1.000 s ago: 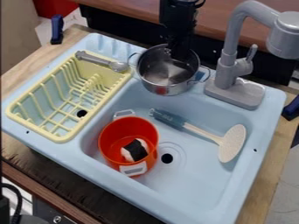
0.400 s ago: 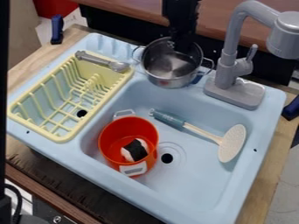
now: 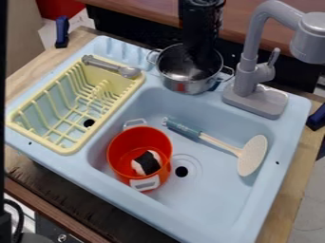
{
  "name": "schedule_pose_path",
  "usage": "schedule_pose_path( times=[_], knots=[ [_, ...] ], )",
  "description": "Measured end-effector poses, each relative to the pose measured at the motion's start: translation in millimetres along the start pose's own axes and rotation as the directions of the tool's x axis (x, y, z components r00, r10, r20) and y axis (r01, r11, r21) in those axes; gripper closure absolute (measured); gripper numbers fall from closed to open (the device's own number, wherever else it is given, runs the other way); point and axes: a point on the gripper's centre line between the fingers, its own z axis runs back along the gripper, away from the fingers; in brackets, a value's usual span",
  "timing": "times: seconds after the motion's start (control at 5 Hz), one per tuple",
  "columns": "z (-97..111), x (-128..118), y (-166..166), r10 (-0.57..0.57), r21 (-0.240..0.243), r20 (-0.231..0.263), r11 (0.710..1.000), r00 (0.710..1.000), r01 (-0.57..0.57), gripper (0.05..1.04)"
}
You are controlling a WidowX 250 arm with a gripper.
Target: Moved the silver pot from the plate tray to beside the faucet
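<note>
Silver pot (image 3: pixel 194 86) and end effector (image 3: pixel 202 57) have both shifted slightly toward the faucet (image 3: pixel 247 71) since the earlier frames.
I've got the end effector hanging down into the pot's mouth, over its inner far side; can't tell how far open it is, or whether it's pinching the pot wall, all dark down there. Pot is upright at the back edge of the blue sink (image 3: pixel 209 209), just beside the faucet, one loop handle toward it. Can't tell if the pot's base is resting on the rim.
</note>
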Motion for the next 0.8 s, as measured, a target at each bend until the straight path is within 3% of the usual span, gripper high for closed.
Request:
schedule_pose_path(
  times=[0.2,0.4,0.6,0.8],
  knots=[
    [9,1,5,-0.025,-0.044,-0.013,0.999,1.000,0.025,0.330],
    [22,0,16,-0.055,-0.093,-0.015,0.994,0.998,0.053,0.100],
    [31,1,24,-0.060,-0.096,-0.022,0.994,0.998,0.058,0.085],
    [44,1,36,-0.088,-0.134,-0.019,0.987,0.996,0.085,0.085]
  ],
)
